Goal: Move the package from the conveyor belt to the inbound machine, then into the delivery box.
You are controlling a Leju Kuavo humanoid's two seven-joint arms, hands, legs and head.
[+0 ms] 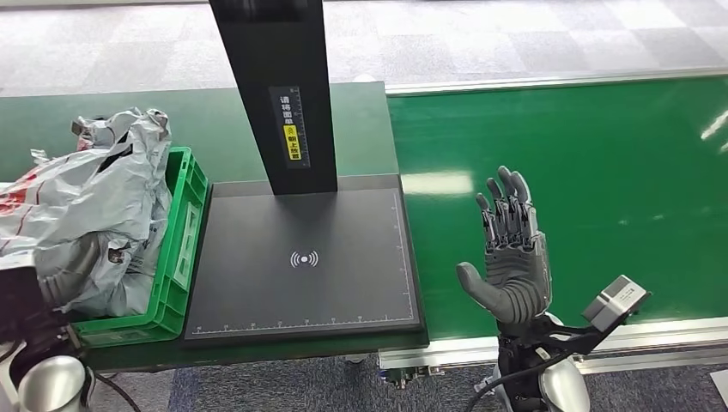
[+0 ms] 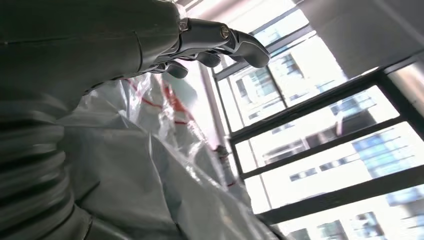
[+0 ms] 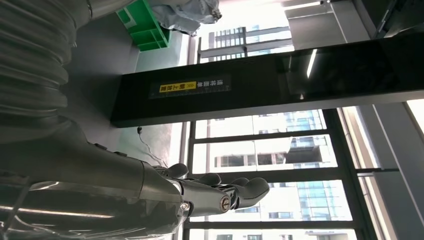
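Observation:
Crumpled grey plastic packages point(image 1: 94, 197), one with red print, are heaped in the green delivery box point(image 1: 180, 249) at the left. My left hand point(image 1: 62, 276) lies low against this heap. In the left wrist view my left hand point(image 2: 100, 45) stretches its open fingers over a grey package point(image 2: 140, 165) with red stripes that lies close to the hand. My right hand point(image 1: 511, 249) is raised over the near side of the green conveyor belt point(image 1: 584, 189), fingertips up, fingers apart and holding nothing. In the right wrist view the right hand point(image 3: 150, 185) is likewise empty. The black inbound machine plate point(image 1: 300, 283) is bare.
A black post point(image 1: 275, 94) with a yellow label rises from the back of the machine plate. The belt's metal rail point(image 1: 652, 339) runs along the near edge. A grey tiled floor lies beyond the belt.

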